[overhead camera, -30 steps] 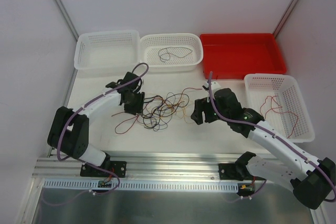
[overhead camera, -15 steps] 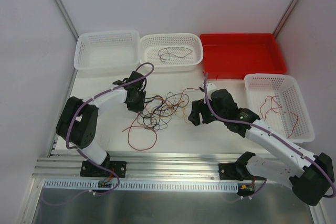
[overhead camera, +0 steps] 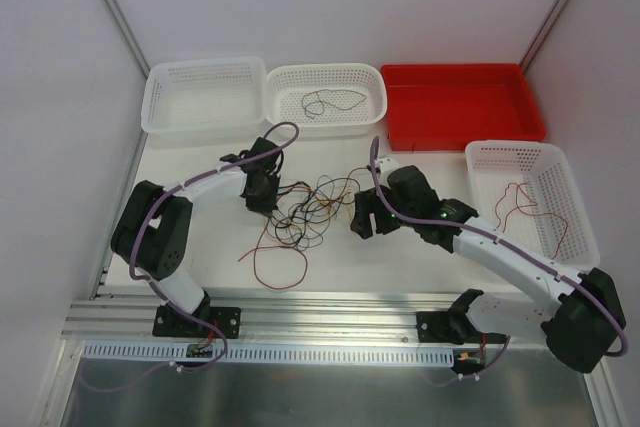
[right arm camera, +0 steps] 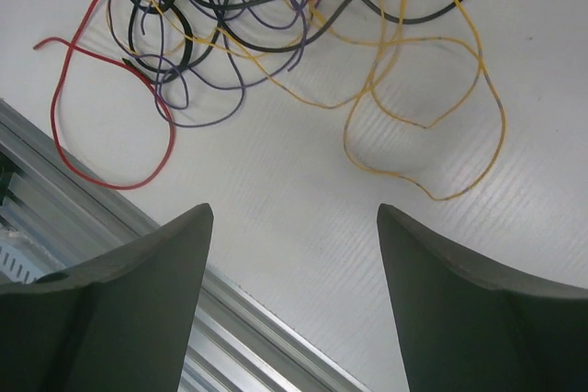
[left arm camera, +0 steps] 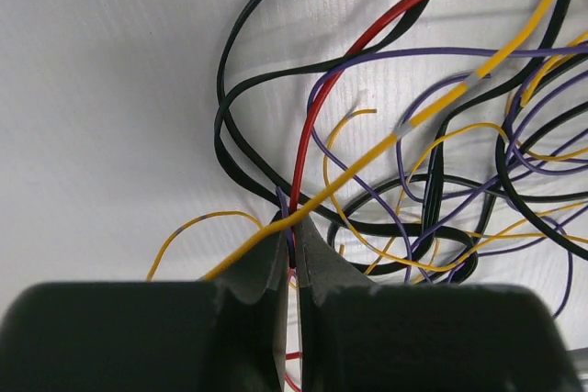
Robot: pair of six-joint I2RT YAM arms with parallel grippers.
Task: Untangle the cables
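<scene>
A tangle of black, purple, yellow and red cables [overhead camera: 312, 203] lies mid-table. My left gripper [overhead camera: 262, 193] sits at its left edge. In the left wrist view the gripper [left arm camera: 294, 238] is shut on the red cable [left arm camera: 323, 103], with a purple strand beside it and a yellow cable [left arm camera: 395, 135] lying across the tips. The red cable's loose loop [overhead camera: 277, 265] trails toward the front edge. My right gripper [overhead camera: 362, 219] is open and empty just right of the tangle. In the right wrist view the gripper [right arm camera: 294, 216] hangs over bare table near a yellow loop [right arm camera: 432, 126].
A white basket [overhead camera: 200, 97] stands at the back left. A second white basket [overhead camera: 372, 97] holds a black cable [overhead camera: 325, 102]. A red tray [overhead camera: 460, 102] is at the back right. A white basket [overhead camera: 580, 217] on the right holds a red cable [overhead camera: 515, 197]. The aluminium rail [overhead camera: 330, 312] runs along the front.
My left gripper has closed at the tangle's left edge, and the red loop now lies nearer the front. My right gripper has moved left toward the tangle.
</scene>
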